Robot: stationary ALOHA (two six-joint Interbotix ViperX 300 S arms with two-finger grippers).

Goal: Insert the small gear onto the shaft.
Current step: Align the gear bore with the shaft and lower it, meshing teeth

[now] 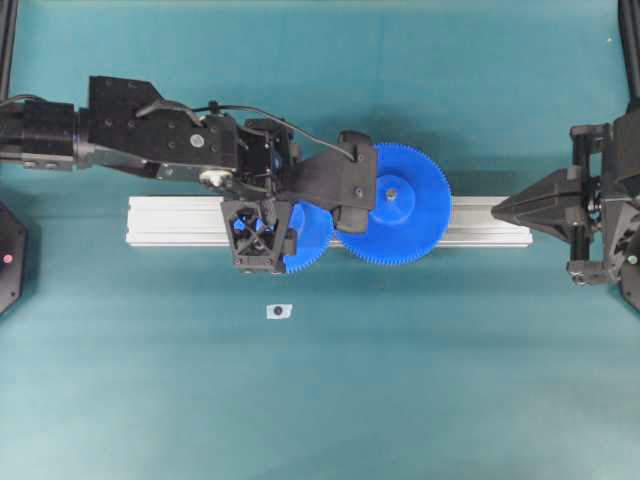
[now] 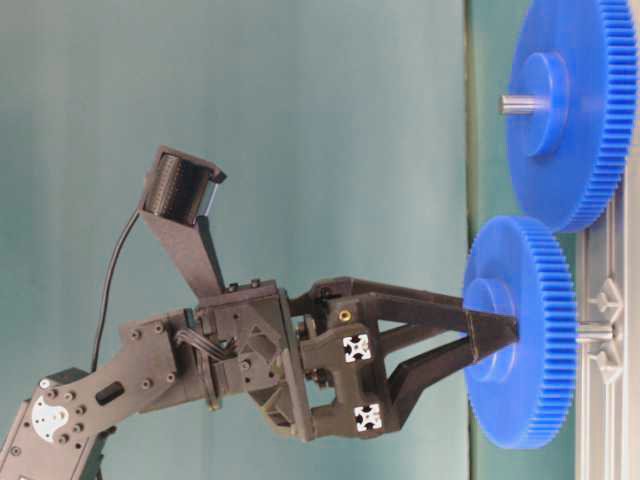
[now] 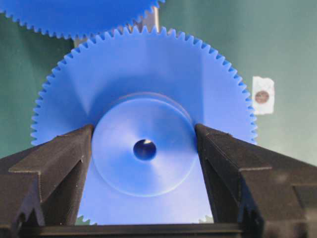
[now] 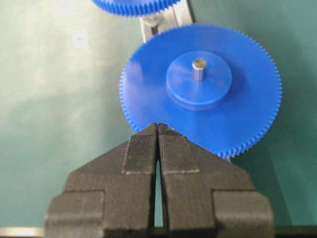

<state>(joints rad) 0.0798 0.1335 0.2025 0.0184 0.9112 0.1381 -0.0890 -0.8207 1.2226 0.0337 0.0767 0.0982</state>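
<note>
A teal worktop is filling the scene, its cloth-like surface lying flat and evenly lit, with dark frame posts showing at the far corners. A silver grooved metal rail is running left to right across the middle of it. The left end effector is pinching the small gear by its raised hub, one finger pressing on each side, as the left wrist view is showing. The gear is sitting over the left part of the rail, its teeth right beside those of the wider gear, which is resting on its own grey pin. From table level, the shaft is poking out of the rail behind the small gear, in line with its centre hole; whether the gear is already seated on it cannot be told. The right end effector is hovering at the rail's right end, fingers pressed together and holding nothing. A small white tag with a dark spot is lying on the cloth near the rail.
</note>
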